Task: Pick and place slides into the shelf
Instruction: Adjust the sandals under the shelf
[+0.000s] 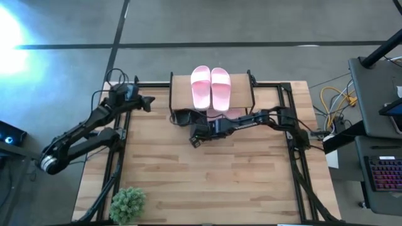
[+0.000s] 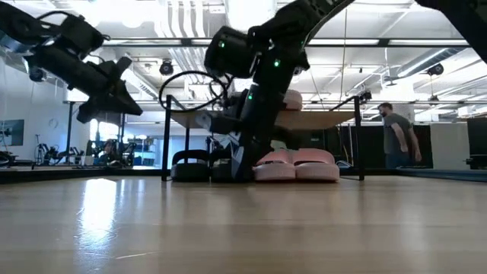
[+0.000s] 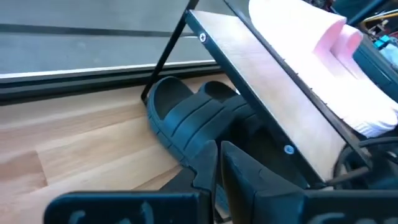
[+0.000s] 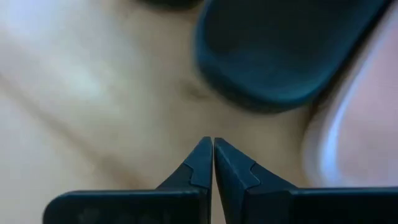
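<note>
My right claw point(image 1: 196, 142) hangs low over the bench point(image 1: 207, 182), just in front of the shelf point(image 1: 242, 94), and its two fingers point(image 4: 202, 163) are pressed together with nothing between them. Straight past their tips lies the rounded end of a black slide point(image 4: 283, 53) on the wood, apart from the tips, and beside it the pale edge of a pink slide point(image 4: 360, 134).

In the low view my right arm comes down in front of the shelf's middle and hides part of what is under it. To one side of the arm a pink pair point(image 2: 297, 167) sits on the bench under the top board; to the other side are the black slides point(image 2: 190, 167), also under the board, between the thin black legs.

On top of the board, farther back, another two pink slides point(image 1: 210, 88) lie side by side, touching.

My left claw point(image 1: 149, 100) is off by the shelf's left end, raised above the bench, its fingers point(image 3: 245, 171) shut together and empty. Past them I see a black slide under the tilted-looking board and a pink one on top.

A small green plant point(image 1: 127, 203) stands at the near left corner of the bench. Beyond the bench a person point(image 2: 396, 137) stands in the room.
</note>
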Motion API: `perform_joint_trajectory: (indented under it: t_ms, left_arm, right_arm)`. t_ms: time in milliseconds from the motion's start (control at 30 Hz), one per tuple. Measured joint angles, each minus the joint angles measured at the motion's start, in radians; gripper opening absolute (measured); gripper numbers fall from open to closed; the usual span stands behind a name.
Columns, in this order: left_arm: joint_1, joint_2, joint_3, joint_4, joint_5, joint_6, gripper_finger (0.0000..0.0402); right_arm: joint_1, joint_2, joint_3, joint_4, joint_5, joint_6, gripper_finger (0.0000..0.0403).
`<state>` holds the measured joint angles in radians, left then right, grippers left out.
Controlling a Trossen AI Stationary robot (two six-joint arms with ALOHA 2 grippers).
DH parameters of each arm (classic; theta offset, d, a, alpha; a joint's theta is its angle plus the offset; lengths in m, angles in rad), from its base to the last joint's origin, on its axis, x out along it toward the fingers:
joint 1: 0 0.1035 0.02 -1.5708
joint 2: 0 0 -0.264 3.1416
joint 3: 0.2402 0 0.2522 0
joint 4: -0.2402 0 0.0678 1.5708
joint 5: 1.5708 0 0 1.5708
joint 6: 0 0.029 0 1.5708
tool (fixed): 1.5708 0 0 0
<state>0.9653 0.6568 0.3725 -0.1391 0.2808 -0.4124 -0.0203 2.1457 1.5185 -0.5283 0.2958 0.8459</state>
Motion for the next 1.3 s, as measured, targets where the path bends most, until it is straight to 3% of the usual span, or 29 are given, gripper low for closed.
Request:
perform_joint_trajectory:
  t_ms: [233, 367, 467, 733, 1133, 1300]
  left_arm:
    - [0.000, -0.066, -0.003, -0.038, 0.018, -0.001, 0.0008]
    - [0.000, -0.076, -0.003, -0.037, 0.020, -0.001, 0.0008]
    - [0.000, -0.070, -0.003, -0.037, 0.021, -0.001, 0.0008]
    - [0.000, -0.027, -0.004, -0.036, 0.035, 0.000, 0.0008]
    - [0.000, 0.012, -0.004, -0.034, 0.060, 0.005, 0.0008]
    - [0.000, 0.011, -0.004, -0.035, 0.081, 0.010, 0.0008]
  right_arm:
    - [-0.022, 0.017, -0.001, 0.035, 0.156, -0.050, 0.0009]
    - [-0.041, 0.017, 0.002, 0.091, 0.172, -0.108, 0.0009]
    - [-0.046, 0.017, 0.009, 0.092, 0.134, -0.109, 0.0009]
    - [0.008, 0.004, 0.010, -0.008, -0.107, -0.075, 0.0009]
    - [0.091, -0.021, 0.003, -0.305, -0.039, 0.279, 0.0008]
    - [0.138, -0.079, -0.042, -0.302, 0.070, 0.446, 0.0008]
